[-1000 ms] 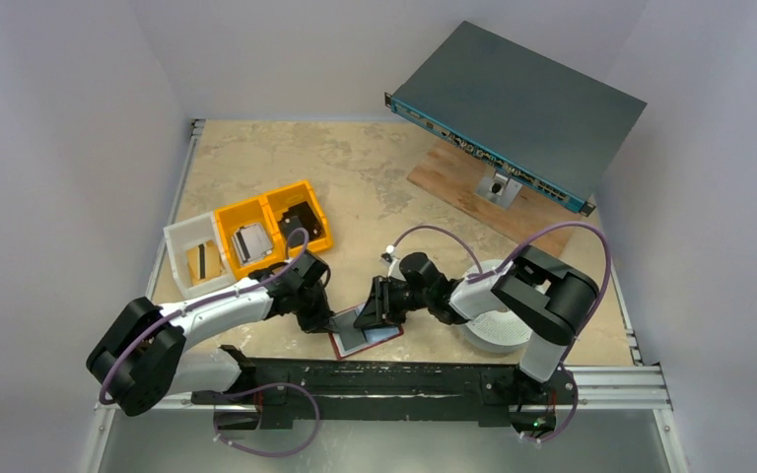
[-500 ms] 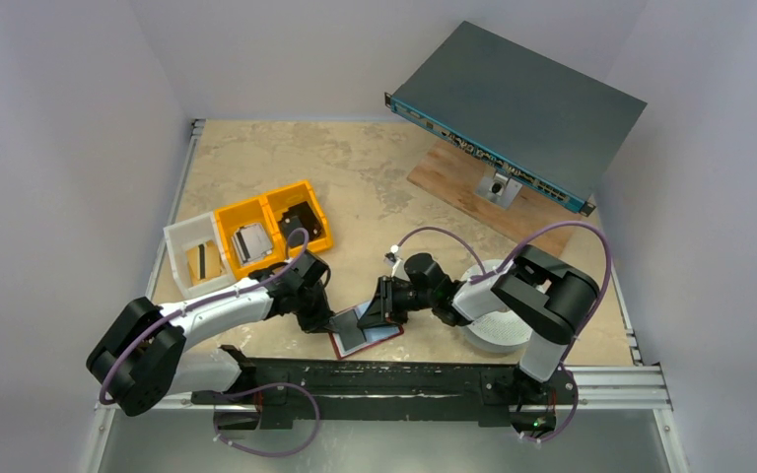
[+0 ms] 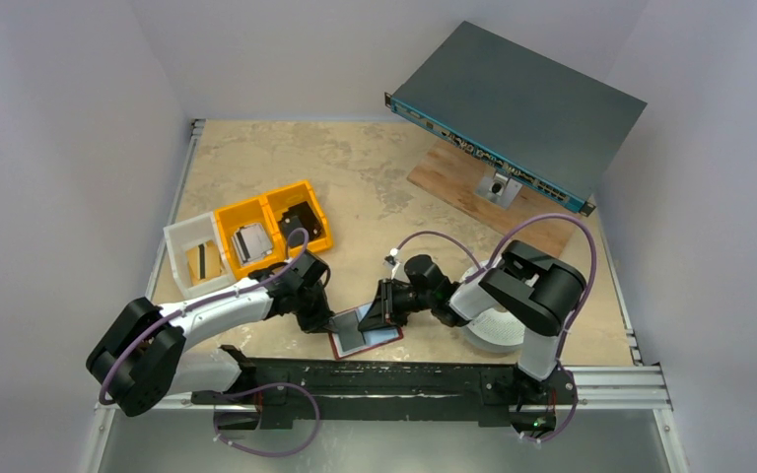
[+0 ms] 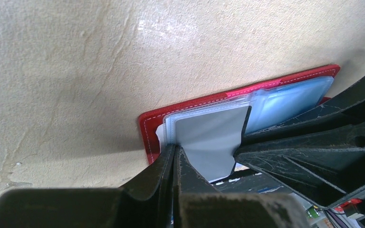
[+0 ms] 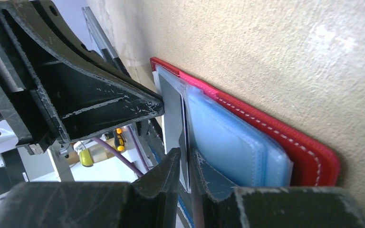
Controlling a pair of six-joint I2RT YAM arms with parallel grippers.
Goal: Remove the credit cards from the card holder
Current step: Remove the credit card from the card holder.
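The dark red card holder (image 3: pixel 382 339) lies open on the table near the front edge, its pale blue sleeves (image 5: pixel 228 142) showing. A grey card (image 4: pixel 209 137) sticks partly out of a sleeve. My left gripper (image 3: pixel 327 320) is shut on the holder's left sleeve edge (image 4: pixel 171 137), its fingertips pressed together. My right gripper (image 3: pixel 370 317) is closing on the free edge of the grey card (image 5: pixel 171 104), which stands up between its fingers. A golden-yellow card with a black stripe (image 3: pixel 202 261) lies in the white bin.
White bin (image 3: pixel 179 236) and yellow bins (image 3: pixel 306 189) stand at left, holding a silvery metal part (image 3: pixel 249 243) and a black block (image 3: pixel 301 219). A white round object (image 3: pixel 498 330) sits under the right arm. A grey rack unit (image 3: pixel 517 108) rests on a wooden board (image 3: pixel 453 177) at the back right.
My right gripper has closed further on the grey card, and its elbow has shifted left. The left arm and card holder have stayed put.
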